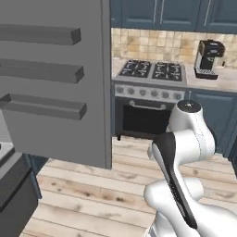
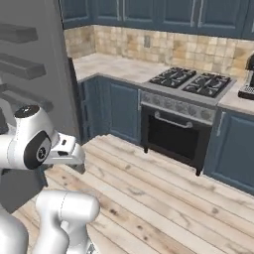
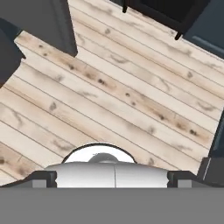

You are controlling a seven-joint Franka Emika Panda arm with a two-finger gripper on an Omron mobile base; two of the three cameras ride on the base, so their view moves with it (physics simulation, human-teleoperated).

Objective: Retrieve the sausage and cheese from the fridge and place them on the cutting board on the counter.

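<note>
Nearest us, our end effector hangs over bare wooden floor, tips spread wide and carrying nothing. Beyond it the fridge door stands swung open, its long axis upright and its shelved inner face towards us. Further off sit the stove and coffee machine on the bench. We cannot see the sausage, cheese or cutting board from here. We judge the step is approaching the fridge interior: turn past the door edge, keeping the elbow clear.
</note>
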